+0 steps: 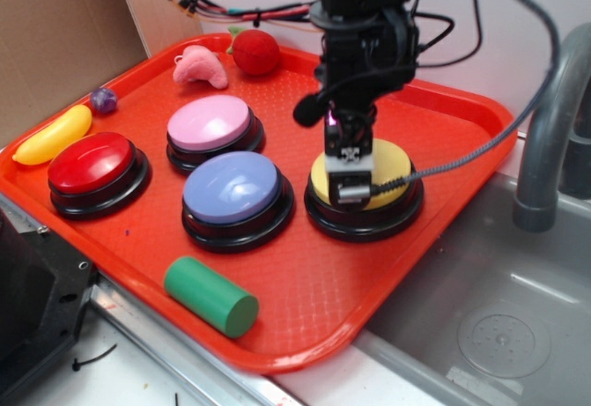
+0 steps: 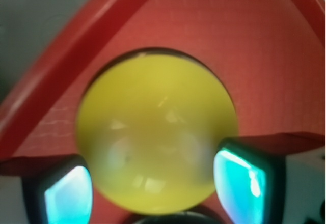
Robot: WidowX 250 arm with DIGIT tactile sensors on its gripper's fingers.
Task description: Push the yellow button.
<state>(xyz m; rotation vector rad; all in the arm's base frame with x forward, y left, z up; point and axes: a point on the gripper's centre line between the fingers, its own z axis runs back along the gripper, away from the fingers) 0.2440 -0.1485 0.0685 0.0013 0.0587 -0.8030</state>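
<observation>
On the tray (image 1: 443, 240), four buttons sit grouped: the yellow button (image 1: 392, 161) at right under the end effector (image 1: 351, 173), another button (image 1: 231, 189) just left of it, a third (image 1: 211, 125) behind that, a fourth (image 1: 92, 166) at far left; a cylinder (image 1: 211, 295) lies in front, a sink (image 1: 499, 323) right of the tray

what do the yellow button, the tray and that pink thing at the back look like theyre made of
Yellow button: likely glossy plastic dome, given the soft highlights in the wrist view, on a shiny black base. Tray: probably red plastic, with a fine grid texture. Pink toy: apparently plush fabric, fuzzy and matte.
</observation>
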